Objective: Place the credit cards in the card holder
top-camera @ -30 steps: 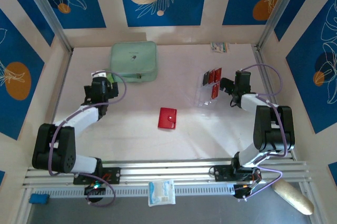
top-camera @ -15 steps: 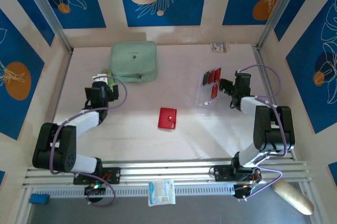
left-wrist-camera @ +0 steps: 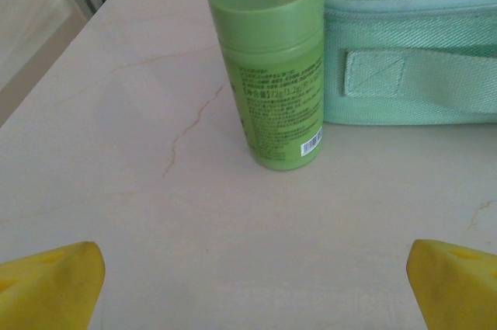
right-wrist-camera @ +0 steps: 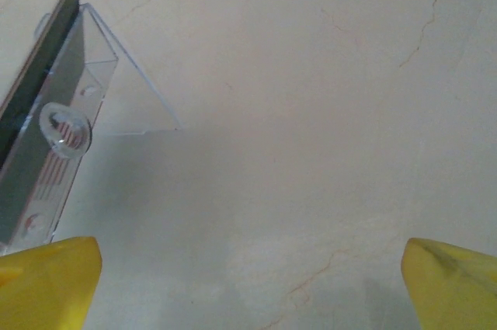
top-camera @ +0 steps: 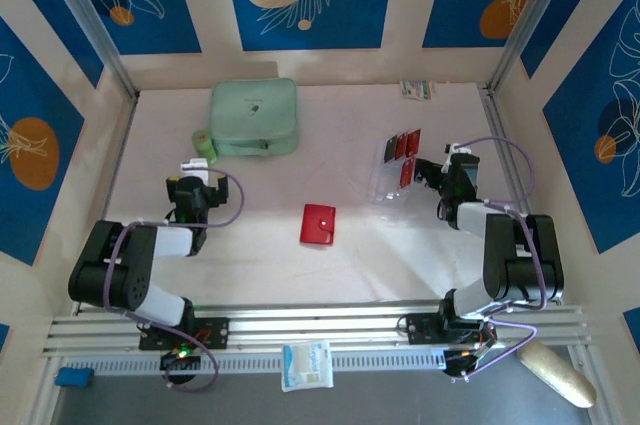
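Note:
The card holder (top-camera: pixel 319 224), a small flat red wallet, lies closed in the middle of the table, apart from both arms. Red credit cards (top-camera: pixel 404 145) with dark bands stand in a clear plastic stand (top-camera: pixel 392 177) at the right; one card's dark edge (right-wrist-camera: pixel 39 89) shows at the left of the right wrist view. My right gripper (top-camera: pixel 435 167) (right-wrist-camera: pixel 250 283) is open just right of the stand, over bare table. My left gripper (top-camera: pixel 193 173) (left-wrist-camera: pixel 252 291) is open at the left, empty, facing a green bottle (left-wrist-camera: pixel 272 66).
A mint-green case (top-camera: pixel 254 117) (left-wrist-camera: pixel 411 58) sits at the back left, with the green bottle (top-camera: pixel 203 145) beside it. A small packet (top-camera: pixel 417 89) lies at the back right. The clear stand (right-wrist-camera: pixel 85 97) is close to my right gripper's left finger.
The left arm has drawn back toward the near edge. The left gripper pulled away from the green bottle, which now stands uncovered. The right gripper turned slightly. Both stayed open.

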You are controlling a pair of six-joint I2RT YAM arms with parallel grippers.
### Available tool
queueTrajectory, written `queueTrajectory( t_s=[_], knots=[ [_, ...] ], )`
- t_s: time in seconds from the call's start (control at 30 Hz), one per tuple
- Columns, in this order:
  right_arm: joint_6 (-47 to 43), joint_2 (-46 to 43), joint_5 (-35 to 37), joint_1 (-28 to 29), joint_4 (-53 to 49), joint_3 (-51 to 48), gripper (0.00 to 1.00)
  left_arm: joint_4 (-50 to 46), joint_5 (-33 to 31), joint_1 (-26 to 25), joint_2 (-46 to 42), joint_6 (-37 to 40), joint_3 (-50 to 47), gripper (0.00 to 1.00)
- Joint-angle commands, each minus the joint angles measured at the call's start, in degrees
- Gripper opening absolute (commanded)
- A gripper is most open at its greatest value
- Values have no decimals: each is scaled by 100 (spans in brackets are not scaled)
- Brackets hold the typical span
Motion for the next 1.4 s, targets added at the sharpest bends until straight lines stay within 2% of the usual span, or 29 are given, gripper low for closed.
queueTrajectory(
  t_s=[0.0,0.17,0.23,0.33,0.37,0.4,0.53,0.73,1.37],
  knots=[
    [-183,-185,-184,15,712,-223,99,668,267,65,88,139,-31,100],
    [-374,-211,-399,74,1179,-478,99,1190,388,61,446,206,-147,100],
    [-503,-150,-534,136,1513,-618,99,1041,419,63,434,186,-84,100],
    [-577,324,-599,193,2766,-1017,99,1019,416,59,444,194,-73,100],
    [-584,311,-625,195,2739,-1029,99,1043,412,62,453,203,-67,100],
    [-599,184,-625,189,2303,-925,99,1009,413,63,445,197,-57,100],
    [-710,261,-512,297,2016,-699,99,981,432,72,460,186,-31,100],
    [-802,281,-139,452,2077,-702,99,816,580,182,457,98,40,100],
    [-766,272,-345,371,2005,-675,99,911,691,157,435,173,-21,100]
  ],
)
